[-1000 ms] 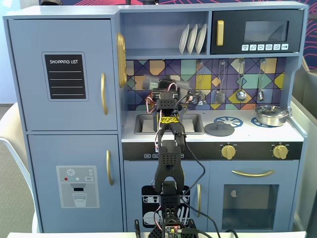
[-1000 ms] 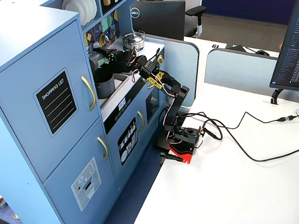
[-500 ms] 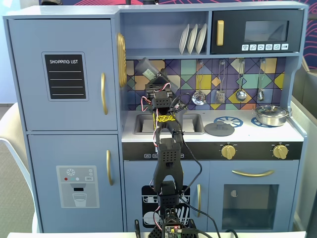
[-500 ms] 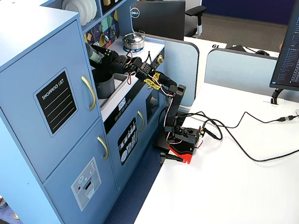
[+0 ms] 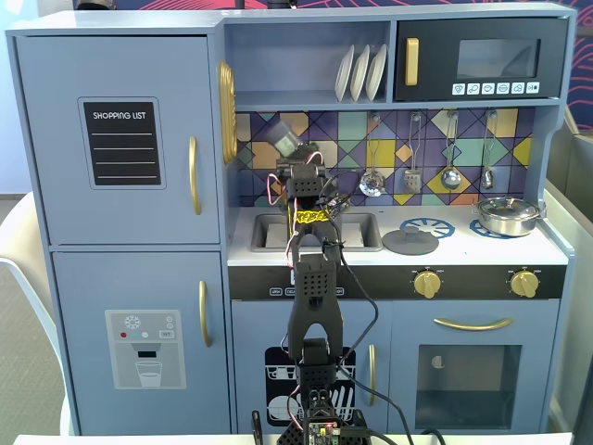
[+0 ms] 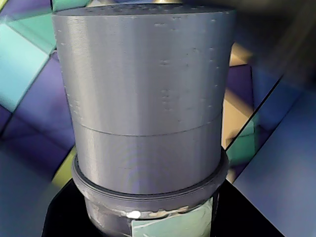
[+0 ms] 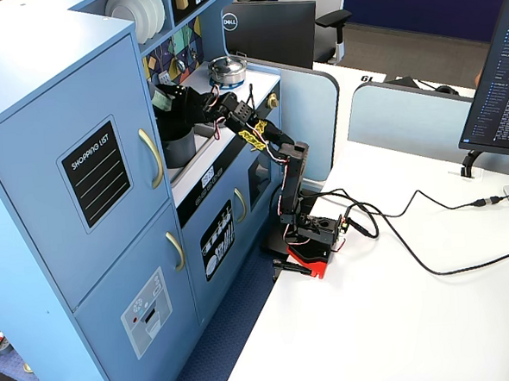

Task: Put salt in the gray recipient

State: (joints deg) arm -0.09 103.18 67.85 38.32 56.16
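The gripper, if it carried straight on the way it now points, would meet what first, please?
The gripper is shut on the salt shaker and points up and towards the back wall. The first thing in that line looks like the patterned backsplash; depth is unclear, so contact would probably be by the shaker's top.

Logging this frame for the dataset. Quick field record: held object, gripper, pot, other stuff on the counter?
held object: salt shaker, tilted, raised above the sink area
gripper: gripper shut on the shaker
wrist view: shaker's gray top fills the frame
gray pot: gray pot in the sink, partly hidden by the arm
counter: flat lid on the stovetop, silver pan at right
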